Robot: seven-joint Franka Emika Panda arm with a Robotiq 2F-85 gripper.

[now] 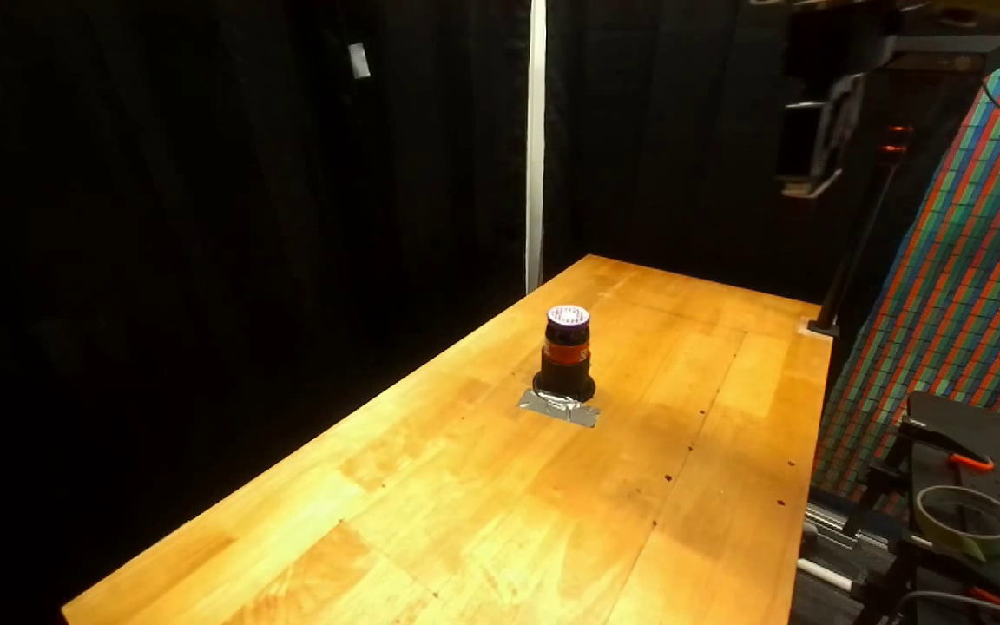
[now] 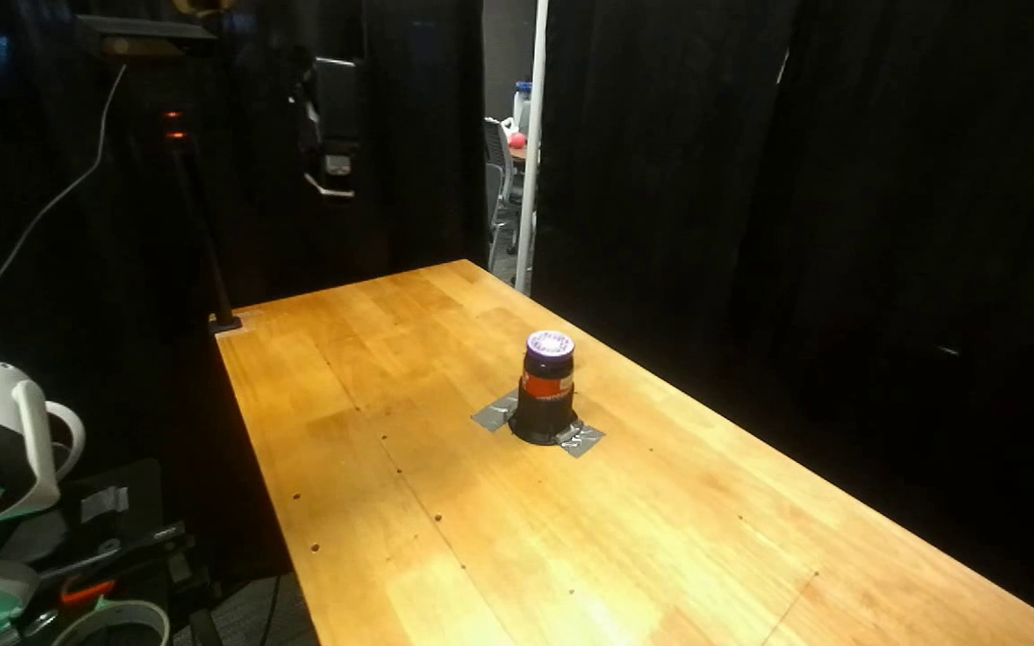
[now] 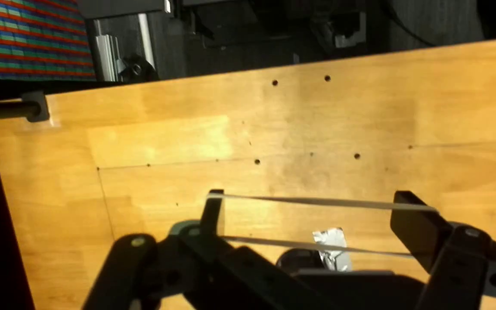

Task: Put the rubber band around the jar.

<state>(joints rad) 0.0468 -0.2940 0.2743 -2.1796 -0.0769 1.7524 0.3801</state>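
Claw: the gripper (image 3: 312, 202), seen clearly in the wrist view, has its fingers (image 3: 416, 224) spread wide apart. It carries a pale rubber band (image 3: 351, 203), looped around both fingers — two nearly straight strands span the gap, one close to the fingertips, the second farther back. The hold is by outward spread. In the same view the second strand crosses in front of a piece of silver tape (image 3: 330, 236) on the wooden table (image 3: 179, 142).

Jar: in both exterior views the jar (image 1: 567, 351) stands upright on the table, with a pale patterned top, a red-orange middle and a dark lower part. Silver tape lies at its flared dark base (image 2: 530, 435). The gripper is raised above the table, well apart from the jar. Against the black curtain (image 2: 427, 179) it shows poorly — finger spread cannot be confirmed from outside.
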